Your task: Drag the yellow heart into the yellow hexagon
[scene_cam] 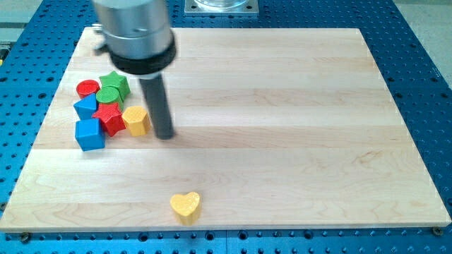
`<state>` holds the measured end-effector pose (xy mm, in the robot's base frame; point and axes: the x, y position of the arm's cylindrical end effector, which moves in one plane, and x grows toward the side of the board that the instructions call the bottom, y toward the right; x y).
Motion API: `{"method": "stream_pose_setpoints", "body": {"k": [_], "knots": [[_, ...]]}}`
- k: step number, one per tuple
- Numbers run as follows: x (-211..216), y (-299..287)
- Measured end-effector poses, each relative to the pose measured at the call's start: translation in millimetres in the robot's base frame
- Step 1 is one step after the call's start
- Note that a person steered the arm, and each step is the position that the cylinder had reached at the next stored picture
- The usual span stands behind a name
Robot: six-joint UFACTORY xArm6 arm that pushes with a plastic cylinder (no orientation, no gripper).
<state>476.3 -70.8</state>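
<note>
— Yellow heart (186, 206): low on the wooden board (282, 141), near the bottom edge, left of centre, alone, well apart from everything else.

— And the yellow hexagon (136, 121)?

— Up at the view's left, on the right edge of a cluster. Touching a red star (109, 118). Blue cube (90, 133) below-left of that, blue block (85, 106) above it, shape unclear. Green cylinder (108, 96), green star (115, 82) and red cylinder (87, 88) packed at the cluster's top.

— Tip (164, 135)?

— Down on the board just right of the hexagon, very close; touching or not, cannot tell. Far from the heart, up and to its left.

— Jaws?

— None to report: plain rod, no gripper.
</note>
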Motion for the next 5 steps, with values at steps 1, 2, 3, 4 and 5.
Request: {"method": "stream_pose_setpoints", "body": {"k": [1, 2, 3, 4, 5], "knots": [[60, 79], [124, 117], [141, 108], [142, 59], [116, 22]]}}
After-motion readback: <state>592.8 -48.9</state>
